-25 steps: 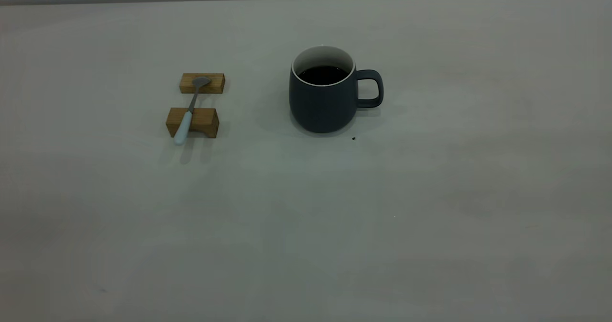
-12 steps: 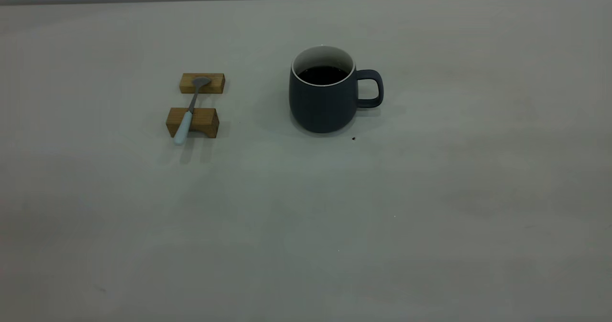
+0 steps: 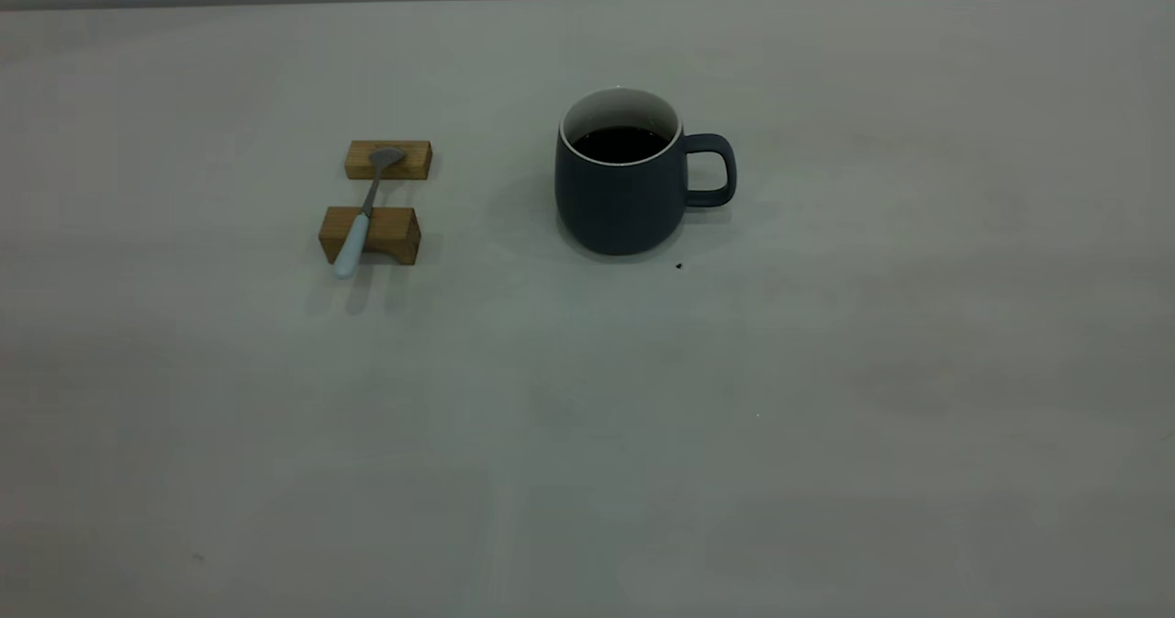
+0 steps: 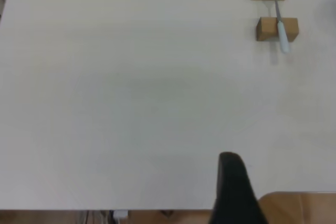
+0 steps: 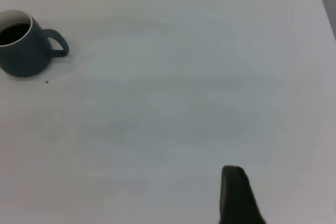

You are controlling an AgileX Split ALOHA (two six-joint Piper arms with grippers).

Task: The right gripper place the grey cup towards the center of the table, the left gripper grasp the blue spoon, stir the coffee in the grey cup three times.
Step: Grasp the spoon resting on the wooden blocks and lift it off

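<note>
The grey cup (image 3: 621, 186) stands upright on the table (image 3: 826, 398), handle at 3 o'clock, coffee (image 3: 621, 143) inside. At its 9 o'clock, well apart, the blue spoon (image 3: 363, 217) lies across two wooden blocks (image 3: 372, 232) (bowl on the farther one). Left gripper (image 4: 233, 192) and right gripper (image 5: 236, 195) show one finger each; I cannot tell how their jaws stand.

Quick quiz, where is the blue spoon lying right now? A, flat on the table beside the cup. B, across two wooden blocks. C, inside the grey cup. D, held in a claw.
B: the blue spoon bridges two wooden blocks, well apart from the grey cup.
</note>
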